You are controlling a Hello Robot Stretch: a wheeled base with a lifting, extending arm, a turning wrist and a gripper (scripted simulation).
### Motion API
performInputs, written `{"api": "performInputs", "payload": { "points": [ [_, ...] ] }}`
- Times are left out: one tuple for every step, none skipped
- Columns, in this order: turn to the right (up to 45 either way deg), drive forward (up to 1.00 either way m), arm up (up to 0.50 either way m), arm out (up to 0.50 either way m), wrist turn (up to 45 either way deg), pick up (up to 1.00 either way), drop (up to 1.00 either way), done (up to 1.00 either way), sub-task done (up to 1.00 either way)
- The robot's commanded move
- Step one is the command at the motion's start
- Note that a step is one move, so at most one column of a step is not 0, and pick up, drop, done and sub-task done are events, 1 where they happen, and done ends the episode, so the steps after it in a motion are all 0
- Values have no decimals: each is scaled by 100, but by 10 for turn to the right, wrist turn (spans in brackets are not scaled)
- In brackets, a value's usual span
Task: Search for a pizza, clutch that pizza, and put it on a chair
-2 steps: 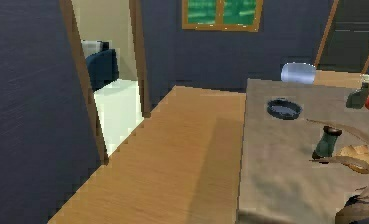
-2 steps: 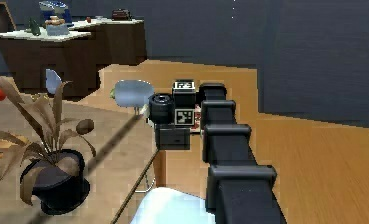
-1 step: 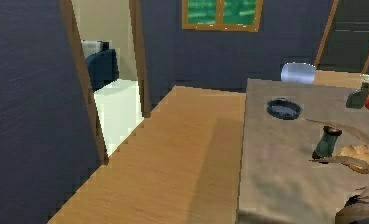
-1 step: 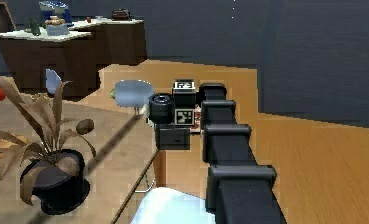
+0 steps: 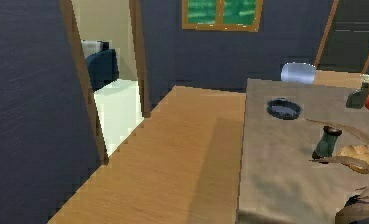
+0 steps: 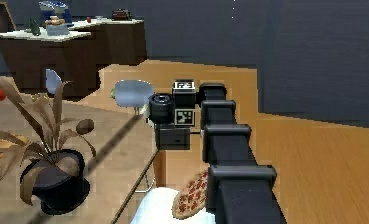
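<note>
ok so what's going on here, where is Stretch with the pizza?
Stretch's arm reaches out beside the table with the potted plant. The gripper sits by a grey rounded thing; I cannot tell whether it holds anything. A round pizza lies low beside the arm, on something white; whether that is a chair I cannot tell.

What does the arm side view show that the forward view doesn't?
Arm side view: the arm and hand, a pizza low beside the arm, a potted plant, and counters at the back. Forward view: a doorway, a green window, a dark bowl and a bottle. Both: the table and wood floor.
</note>
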Motion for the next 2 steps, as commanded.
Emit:
{"api": "performInputs", "payload": {
  "points": [
    [0,0,0,-10,0,0,0,0,0],
    [0,0,0,0,0,0,0,100,0]
  ]
}}
